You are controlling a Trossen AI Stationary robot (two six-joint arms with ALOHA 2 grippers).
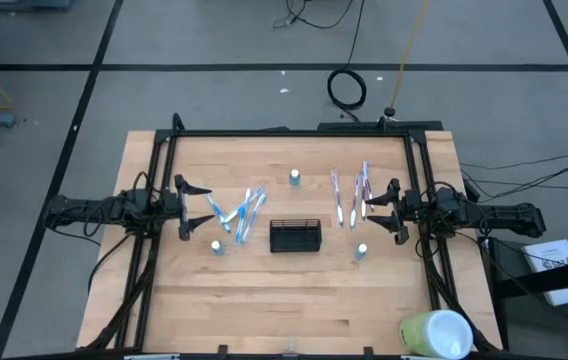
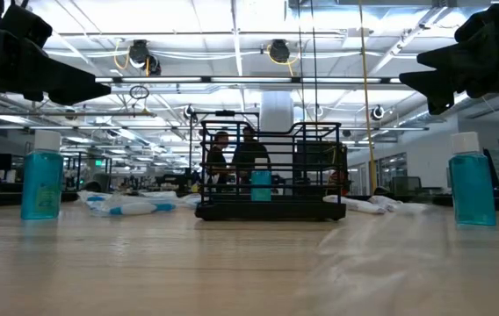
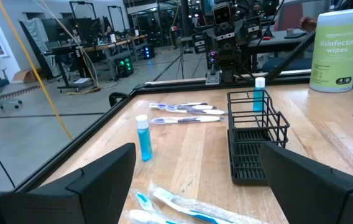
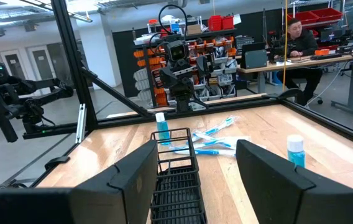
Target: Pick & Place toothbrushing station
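Seen from above: a wooden table (image 1: 294,290) inside a black metal frame (image 1: 164,160). Near its middle, a small black wire holder (image 1: 295,236), upright, touched by neither arm. At the left edge, the left gripper (image 1: 196,208), fingers spread wide, holding nothing, raised above the tabletop. At the right edge, the right gripper (image 1: 378,212), likewise wide open and empty, facing the holder. Between left gripper and holder, a loose pile of blue-and-white wrapped toothbrushes (image 1: 240,210). Just beside the right gripper, more wrapped toothbrushes (image 1: 352,196). Around the holder, well apart, three small blue bottles: left front (image 1: 217,246), right front (image 1: 362,251), and behind (image 1: 294,178). At the right front corner, a tub of wipes (image 1: 436,334).
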